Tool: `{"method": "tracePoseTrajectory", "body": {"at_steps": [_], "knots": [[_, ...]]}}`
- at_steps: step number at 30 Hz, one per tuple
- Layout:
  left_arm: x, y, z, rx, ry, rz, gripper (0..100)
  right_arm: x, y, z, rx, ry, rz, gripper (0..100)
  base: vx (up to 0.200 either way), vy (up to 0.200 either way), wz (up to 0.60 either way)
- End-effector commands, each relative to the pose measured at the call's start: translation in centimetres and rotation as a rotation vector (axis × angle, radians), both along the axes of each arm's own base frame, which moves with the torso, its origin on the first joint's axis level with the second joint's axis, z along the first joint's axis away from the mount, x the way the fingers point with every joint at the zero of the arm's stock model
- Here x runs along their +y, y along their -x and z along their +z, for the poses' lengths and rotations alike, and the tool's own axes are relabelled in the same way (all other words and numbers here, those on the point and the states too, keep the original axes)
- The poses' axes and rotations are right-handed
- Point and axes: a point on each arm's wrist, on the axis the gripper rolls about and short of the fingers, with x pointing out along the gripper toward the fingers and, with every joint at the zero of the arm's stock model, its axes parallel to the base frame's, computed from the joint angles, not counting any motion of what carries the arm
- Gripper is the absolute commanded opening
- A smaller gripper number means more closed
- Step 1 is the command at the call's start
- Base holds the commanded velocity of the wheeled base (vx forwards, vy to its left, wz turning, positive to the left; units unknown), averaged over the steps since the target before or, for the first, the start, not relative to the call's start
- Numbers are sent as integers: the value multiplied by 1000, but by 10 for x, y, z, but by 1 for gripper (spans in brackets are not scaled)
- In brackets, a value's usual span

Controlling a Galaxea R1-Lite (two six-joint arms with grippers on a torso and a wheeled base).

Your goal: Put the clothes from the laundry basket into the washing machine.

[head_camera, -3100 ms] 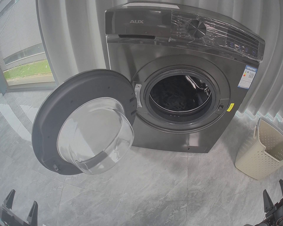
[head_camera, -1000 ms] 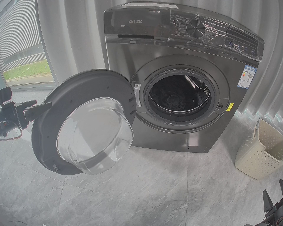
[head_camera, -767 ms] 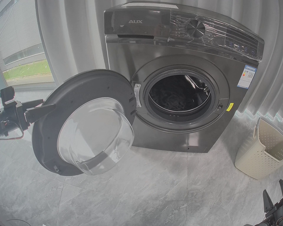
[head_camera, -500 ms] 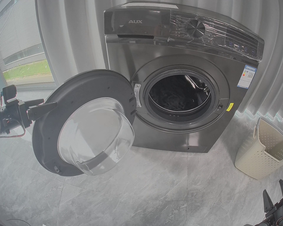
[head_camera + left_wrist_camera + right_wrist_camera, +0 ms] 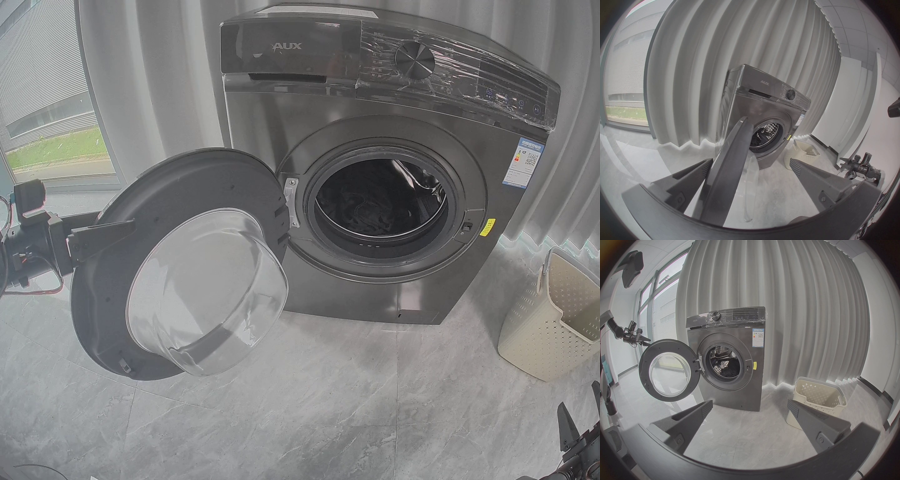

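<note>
clothes (image 5: 369, 215) show as a dark heap low in the drum (image 5: 431, 187) of the washing machine (image 5: 262, 125). the folds run together in the dark, so i cannot count the pieces. the laundry basket (image 5: 550, 325) stands on the floor (image 5: 375, 400) to the right of the machine, near it but apart, and the head view's edge cuts off its far side. the round door (image 5: 112, 300) hangs wide open to the left, its clear bowl (image 5: 206, 287) facing the robot and its outer face hidden from the head view.

the left gripper (image 5: 750, 162) is at the door's free edge, jaws spread, with the rim standing between them close against one finger (image 5: 690, 178). whether that finger touches the rim i cannot tell. in the head view the rim hides the tip of the farther finger. the right gripper (image 5: 750, 402) is low at the right, nearer the robot than the basket and apart from it, jaws spread. the head view's bottom corner cuts off all but its tips. plastic film (image 5: 450, 69) wraps the control panel and blurs what lies under it.

counted: one machine, one door, one basket, one dial (image 5: 415, 60), two grippers with two fingers each.
</note>
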Motion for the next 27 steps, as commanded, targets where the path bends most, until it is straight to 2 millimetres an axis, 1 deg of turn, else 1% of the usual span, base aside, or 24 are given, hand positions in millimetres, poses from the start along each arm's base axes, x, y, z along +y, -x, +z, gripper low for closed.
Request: {"method": "tracePoseTrajectory", "body": {"at_steps": [1, 5, 9, 12, 14, 16, 27], "knots": [[-12, 4, 1, 19, 35, -57, 100, 0, -1, -5, 19, 0, 1, 100, 0, 0, 0], [-21, 8, 5, 44, 86, -87, 100, 0, -1, -5, 19, 0, 1, 100, 0, 0, 0], [-21, 8, 5, 42, 82, -66, 100, 0, -1, -5, 19, 0, 1, 100, 0, 0, 0], [-22, 9, 2, 52, 83, -68, 100, 0, -1, -5, 19, 0, 1, 100, 0, 0, 0], [-22, 9, -5, 74, 80, -63, 100, 0, -1, -5, 19, 0, 1, 100, 0, 0, 0], [-22, 10, -7, 83, 80, -66, 100, 0, -1, -5, 19, 0, 1, 100, 0, 0, 0], [-39, 12, -8, 93, 77, -117, 100, 0, -1, -5, 19, 0, 1, 100, 0, 0, 0]]}}
